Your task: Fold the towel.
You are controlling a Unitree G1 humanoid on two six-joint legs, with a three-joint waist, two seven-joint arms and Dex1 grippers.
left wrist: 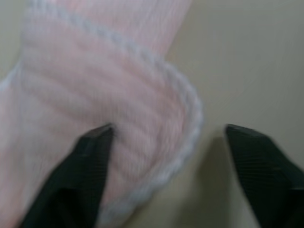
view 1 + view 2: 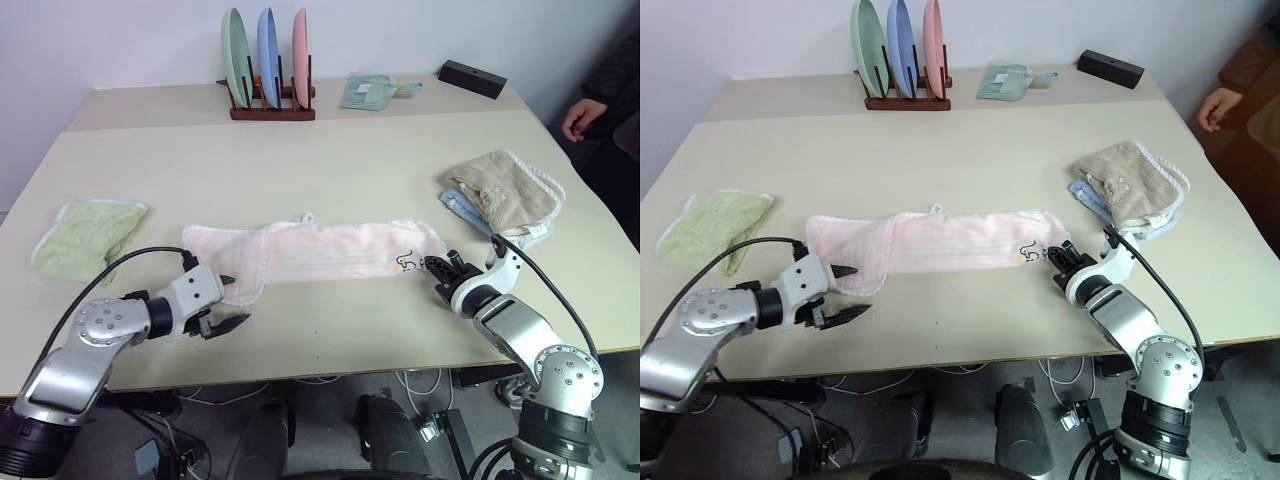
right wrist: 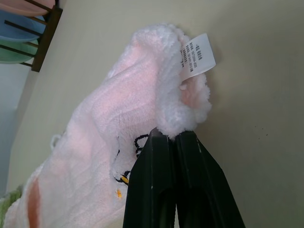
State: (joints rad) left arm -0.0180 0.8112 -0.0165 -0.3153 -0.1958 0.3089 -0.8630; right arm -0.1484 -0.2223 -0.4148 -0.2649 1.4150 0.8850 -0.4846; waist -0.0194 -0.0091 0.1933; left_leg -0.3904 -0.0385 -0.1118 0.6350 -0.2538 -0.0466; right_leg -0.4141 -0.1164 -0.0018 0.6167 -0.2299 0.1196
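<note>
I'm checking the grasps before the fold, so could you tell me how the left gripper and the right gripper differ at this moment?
The left gripper has its fingers apart at one end of the pink towel, straddling its edge; the right gripper is shut on the towel's other end, beside the embroidered logo. The left grips nothing yet, while the right bunches the cloth. Both sit low at the table.

A wooden rack [image 2: 272, 108] with three upright plates [image 2: 268, 58], green, blue and pink, stands at twelve o'clock on the table [image 2: 330, 170]. A light green towel [image 2: 85, 232] lies at nine, a beige towel [image 2: 503, 190] at two, a black box [image 2: 471, 78] far back at one.
</note>
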